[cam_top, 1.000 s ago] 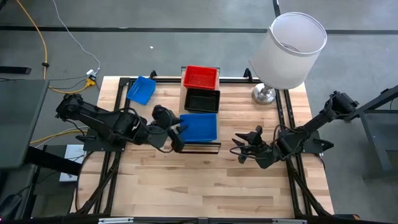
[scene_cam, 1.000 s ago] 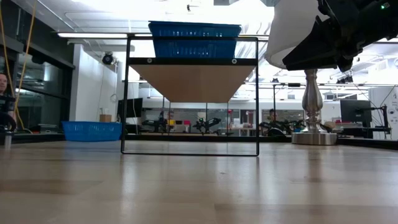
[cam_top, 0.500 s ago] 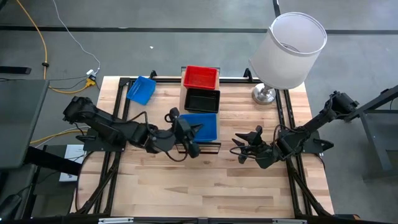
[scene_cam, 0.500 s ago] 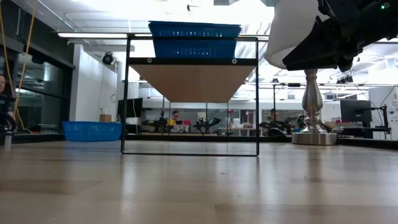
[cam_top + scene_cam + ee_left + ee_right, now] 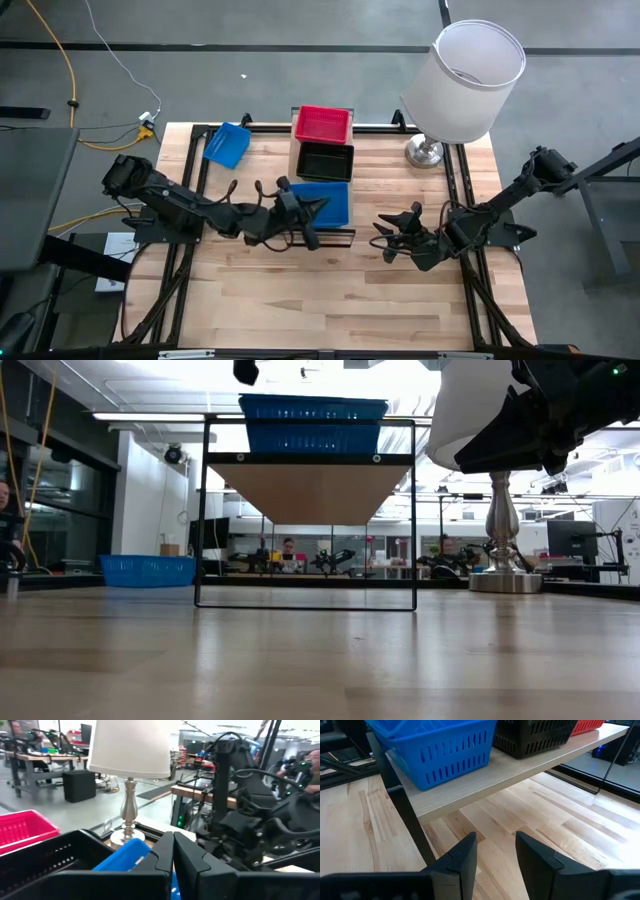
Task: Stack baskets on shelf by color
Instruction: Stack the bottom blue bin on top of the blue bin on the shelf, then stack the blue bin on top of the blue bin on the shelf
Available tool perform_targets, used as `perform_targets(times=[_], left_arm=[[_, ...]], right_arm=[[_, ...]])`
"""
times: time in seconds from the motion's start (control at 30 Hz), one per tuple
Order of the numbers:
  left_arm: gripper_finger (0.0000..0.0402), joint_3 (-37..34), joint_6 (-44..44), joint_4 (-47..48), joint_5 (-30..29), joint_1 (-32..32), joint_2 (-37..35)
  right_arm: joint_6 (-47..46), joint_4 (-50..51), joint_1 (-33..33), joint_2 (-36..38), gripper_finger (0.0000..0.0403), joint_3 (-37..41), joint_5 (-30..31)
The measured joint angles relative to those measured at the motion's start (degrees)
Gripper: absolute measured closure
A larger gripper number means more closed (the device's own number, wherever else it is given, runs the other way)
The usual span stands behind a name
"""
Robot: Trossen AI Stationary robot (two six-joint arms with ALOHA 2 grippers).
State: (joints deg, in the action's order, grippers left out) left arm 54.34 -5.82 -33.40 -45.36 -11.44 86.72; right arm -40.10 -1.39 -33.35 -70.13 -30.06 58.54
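Blue basket (image 5: 325,161) half-hidden beneath the closed left gripper (image 5: 173,851)

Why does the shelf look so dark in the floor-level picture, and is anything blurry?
In the low view, bright ceiling lights behind leave the shelf and lamp backlit, nearly silhouetted. The near tabletop is soft, out of focus. In the left wrist view, the shut left gripper looms large and blurred.
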Motion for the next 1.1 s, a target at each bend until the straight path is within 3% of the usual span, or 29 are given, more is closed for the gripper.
perform_targets(times=[0.27, 0.47, 0.73, 0.87, 1.1], left_arm=[[0.0401, -0.04, 1.72, 1.18, -2.65, 2.31, -0.02], [0.0401, -0.04, -3.28, 8.89, -1.6, 5.01, -0.02], [0.0401, -0.04, -4.57, 10.91, -2.25, 6.74, -0.04], [0.0401, 1.09, 2.28, 12.0, -2.19, 5.38, -1.45], [0.0401, 3.49, 15.72, 19.06, -6.55, -1.16, -11.75]], right_arm=[[-0.02, 0.0, 0.0, 0.0, 0.0281, 0.0, 0.01], [-0.24, 0.0, 0.0, 0.0, 0.0281, 0.0, 0.02], [-0.08, 0.0, -0.01, 0.0, 0.0281, 0.0, 0.03], [0.01, 0.02, -0.01, 0.0, 0.0281, 0.0, 0.02], [0.02, 0.3, -0.02, 0.0, 0.0281, 0.0, 0.0]])
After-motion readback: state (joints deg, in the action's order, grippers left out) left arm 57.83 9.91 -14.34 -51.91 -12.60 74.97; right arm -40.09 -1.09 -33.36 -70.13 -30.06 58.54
